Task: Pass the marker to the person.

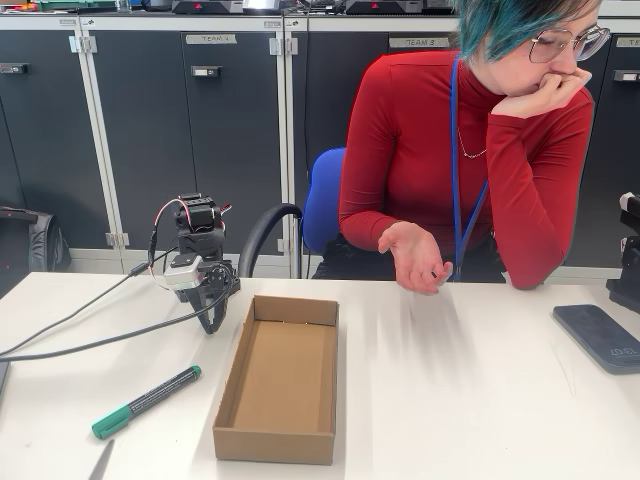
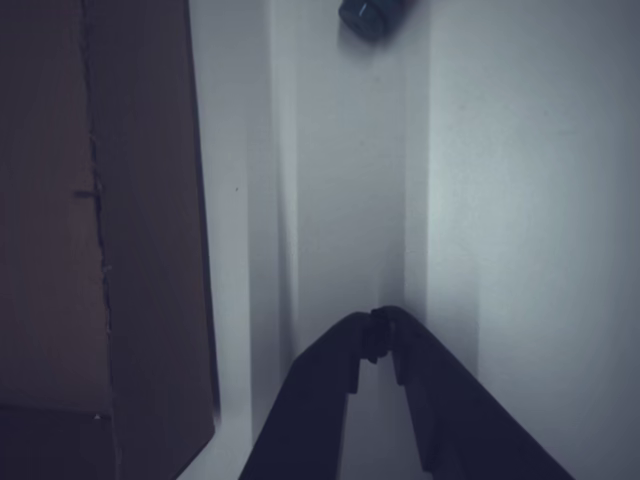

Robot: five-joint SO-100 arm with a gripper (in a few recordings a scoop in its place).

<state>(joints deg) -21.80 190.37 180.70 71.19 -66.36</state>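
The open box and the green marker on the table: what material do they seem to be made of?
The box looks like plain brown corrugated cardboard with a matte finish: its cut edges and folded walls show. The marker seems to be smooth green plastic with a slight sheen and a dark printed band on its barrel, though that is only a guess at this size.

Your arm (image 1: 196,262): black printed body, white block at mid-height, dark motor housing on top. Red and white wires loop over top; two dark cables trail off left across table. In wrist view your gripper (image 2: 380,335) shows two dark matte fingers, angular, notched on inner edges, tips meeting. Person (image 1: 470,160) facing you: red turtleneck with long sleeves, blue lanyard, thin necklace, glasses, teal-blue hair.
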